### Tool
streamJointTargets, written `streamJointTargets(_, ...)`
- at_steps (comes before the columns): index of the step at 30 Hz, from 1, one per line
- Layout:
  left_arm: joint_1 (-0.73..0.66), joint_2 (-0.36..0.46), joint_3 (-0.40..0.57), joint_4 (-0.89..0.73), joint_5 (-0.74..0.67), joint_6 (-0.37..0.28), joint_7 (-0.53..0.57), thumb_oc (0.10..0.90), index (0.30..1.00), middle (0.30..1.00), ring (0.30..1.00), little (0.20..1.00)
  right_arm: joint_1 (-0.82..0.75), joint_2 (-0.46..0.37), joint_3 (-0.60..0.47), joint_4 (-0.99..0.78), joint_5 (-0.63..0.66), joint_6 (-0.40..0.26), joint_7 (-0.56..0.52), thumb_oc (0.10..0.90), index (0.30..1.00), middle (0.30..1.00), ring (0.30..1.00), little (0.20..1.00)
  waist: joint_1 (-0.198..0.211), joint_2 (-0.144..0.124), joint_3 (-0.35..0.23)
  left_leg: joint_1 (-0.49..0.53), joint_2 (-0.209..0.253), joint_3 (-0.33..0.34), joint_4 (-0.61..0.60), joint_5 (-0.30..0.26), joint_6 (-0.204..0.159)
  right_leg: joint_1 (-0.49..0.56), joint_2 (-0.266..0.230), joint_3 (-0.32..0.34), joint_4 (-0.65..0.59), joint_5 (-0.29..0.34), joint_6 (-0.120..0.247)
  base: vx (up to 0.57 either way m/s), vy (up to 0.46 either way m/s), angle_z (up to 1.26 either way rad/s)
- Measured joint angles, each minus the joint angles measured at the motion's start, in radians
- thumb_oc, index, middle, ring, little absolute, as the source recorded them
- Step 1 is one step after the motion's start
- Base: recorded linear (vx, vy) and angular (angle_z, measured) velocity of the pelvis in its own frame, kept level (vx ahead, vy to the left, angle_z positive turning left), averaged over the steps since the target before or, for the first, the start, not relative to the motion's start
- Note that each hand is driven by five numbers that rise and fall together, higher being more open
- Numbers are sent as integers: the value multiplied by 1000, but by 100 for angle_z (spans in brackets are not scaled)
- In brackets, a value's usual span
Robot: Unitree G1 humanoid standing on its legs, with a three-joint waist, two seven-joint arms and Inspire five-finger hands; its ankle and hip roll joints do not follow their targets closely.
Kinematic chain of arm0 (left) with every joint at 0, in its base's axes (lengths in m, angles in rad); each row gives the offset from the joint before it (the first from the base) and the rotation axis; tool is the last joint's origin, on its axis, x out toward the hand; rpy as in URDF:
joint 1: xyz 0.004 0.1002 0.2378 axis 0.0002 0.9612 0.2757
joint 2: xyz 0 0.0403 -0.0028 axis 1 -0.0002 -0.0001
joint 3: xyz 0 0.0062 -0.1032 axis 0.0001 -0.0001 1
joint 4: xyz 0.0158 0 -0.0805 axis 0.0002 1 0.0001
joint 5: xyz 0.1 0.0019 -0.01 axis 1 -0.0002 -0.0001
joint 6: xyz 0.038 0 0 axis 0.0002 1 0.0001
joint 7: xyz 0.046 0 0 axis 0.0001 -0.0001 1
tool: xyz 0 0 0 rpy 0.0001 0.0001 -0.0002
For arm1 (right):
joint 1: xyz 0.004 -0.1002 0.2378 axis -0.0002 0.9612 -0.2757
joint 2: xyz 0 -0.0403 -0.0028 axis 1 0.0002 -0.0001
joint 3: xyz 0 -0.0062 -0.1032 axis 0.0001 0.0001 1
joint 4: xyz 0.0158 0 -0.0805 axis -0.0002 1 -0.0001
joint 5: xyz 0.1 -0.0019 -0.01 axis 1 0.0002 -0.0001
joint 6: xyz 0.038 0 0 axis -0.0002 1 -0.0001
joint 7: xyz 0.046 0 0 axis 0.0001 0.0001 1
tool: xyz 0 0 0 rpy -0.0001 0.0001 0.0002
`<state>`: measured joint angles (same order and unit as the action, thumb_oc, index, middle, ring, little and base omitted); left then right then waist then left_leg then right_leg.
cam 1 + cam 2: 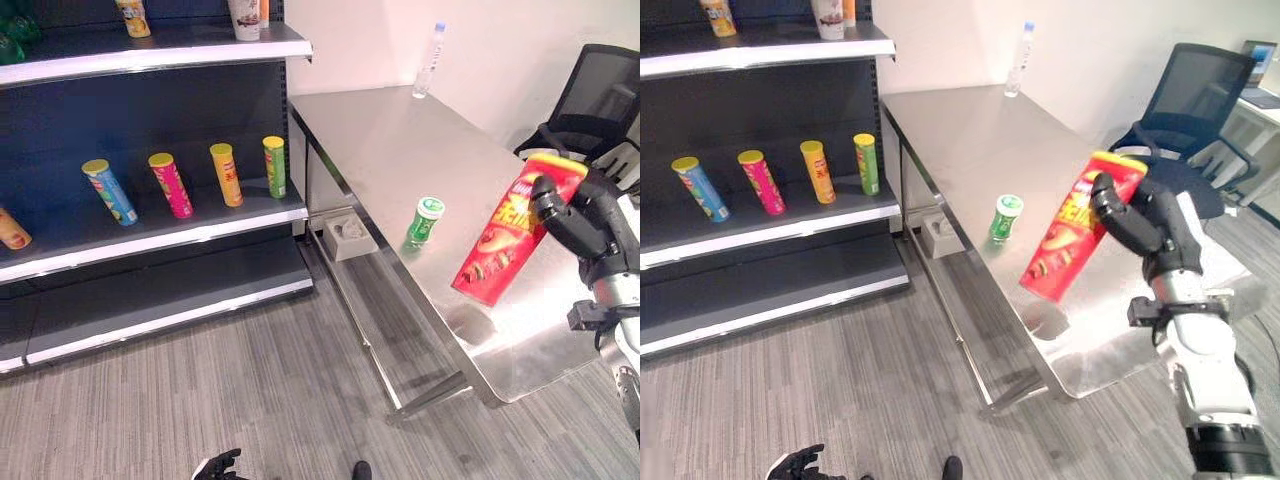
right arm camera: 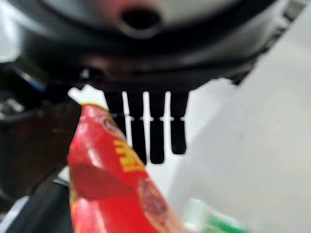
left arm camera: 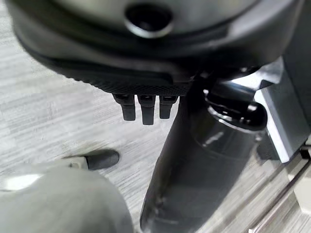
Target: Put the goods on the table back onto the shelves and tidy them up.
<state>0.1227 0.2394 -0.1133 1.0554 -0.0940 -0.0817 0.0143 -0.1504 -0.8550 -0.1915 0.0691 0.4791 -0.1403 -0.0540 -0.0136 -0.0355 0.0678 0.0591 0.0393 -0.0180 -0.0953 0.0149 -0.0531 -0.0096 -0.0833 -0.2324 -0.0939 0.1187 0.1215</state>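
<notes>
Fingers (image 1: 1108, 196) of the right hand (image 1: 1145, 225) curl round the upper end of a red tube (image 1: 1078, 232), which hangs tilted above the counter (image 1: 970, 130). Near the tube, a small green can (image 1: 1005, 217) stands on the counter, and a clear bottle (image 1: 1018, 60) stands well beyond it. Past the counter, five tubes (image 1: 170, 184) lean on the shelf (image 1: 200, 232). The left hand (image 3: 146, 106) hangs above the floor (image 1: 250, 380), fingers straight, holding nothing.

Grey plank floor (image 1: 250, 390), seemingly vinyl
</notes>
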Motion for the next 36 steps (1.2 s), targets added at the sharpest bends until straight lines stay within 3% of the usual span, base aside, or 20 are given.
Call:
streamJointTargets(14,13,-2,0,-6,0,0,0,800,900,900,900,900,-32,-7,-8,-5,-81,-24,-25,400,300,300,300,300,0,0,3,4,-1,-20,0,5,3,14,-2,-14,-3,-9,12,-7,-9,4)
streamJointTargets(18,8,-16,0,-7,22,0,21,800,900,900,900,900,-90,-127,32,-9,-275,-30,-79,400,300,300,300,300,1,12,13,5,-3,-22,0,6,3,17,-5,-18,-6,-9,12,-6,-9,3)
streamJointTargets(25,12,-18,0,-6,22,0,41,800,900,900,900,900,-205,-156,48,-49,-409,-63,-150,400,300,300,300,300,4,12,15,6,-3,-49,1,7,1,32,-5,-47,-6,-14,13,-8,-18,12)
streamJointTargets(31,2,-17,5,-7,22,0,47,800,900,900,900,900,-255,-218,136,-65,-496,-66,-168,400,300,300,300,300,37,9,21,-2,-4,-88,5,13,-6,44,-7,-85,-6,-24,4,-2,-50,19)
streamJointTargets(36,-10,-18,6,-8,20,0,52,800,900,900,900,900,-293,-221,172,-84,-520,-67,-169,400,300,300,300,300,68,19,38,-7,-5,-130,5,21,-15,62,-8,-123,1,-33,6,-2,-62,24)
